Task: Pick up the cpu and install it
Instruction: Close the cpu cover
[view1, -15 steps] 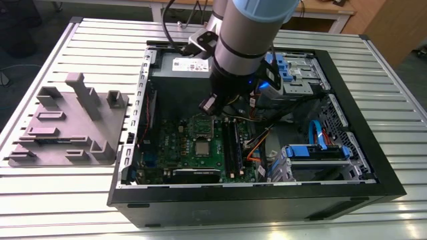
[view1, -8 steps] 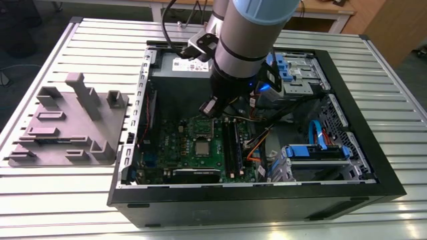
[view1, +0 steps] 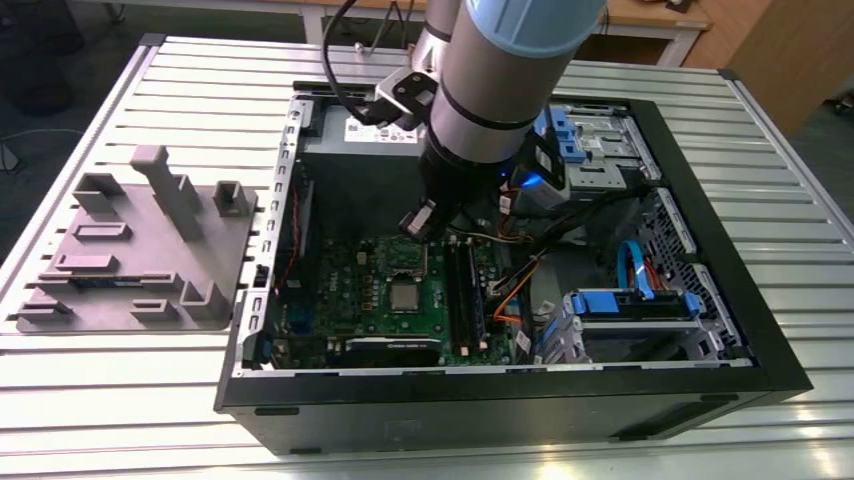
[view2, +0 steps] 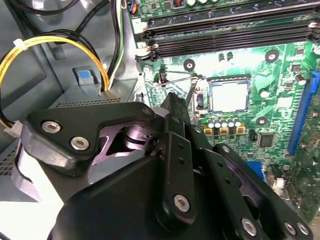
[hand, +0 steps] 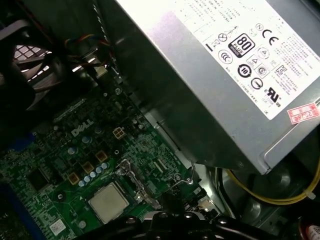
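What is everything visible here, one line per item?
cpu: one, silver-grey, seated on the green board
green board: one, green, inside the case
memory slots: several, black, beside the cpu
power supply: one, grey, inside the case
case: one, black, on the table
tray: one, grey, exterior view's left of case
table: one, silver, slatted, under everything
arm: one, silver-grey, reaching into the case
gripper: one, black, over the board near the cpu

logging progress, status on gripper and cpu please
gripper low over green board, next to socket. cpu sitting in socket, apart from gripper. nothing lying on the cpu.
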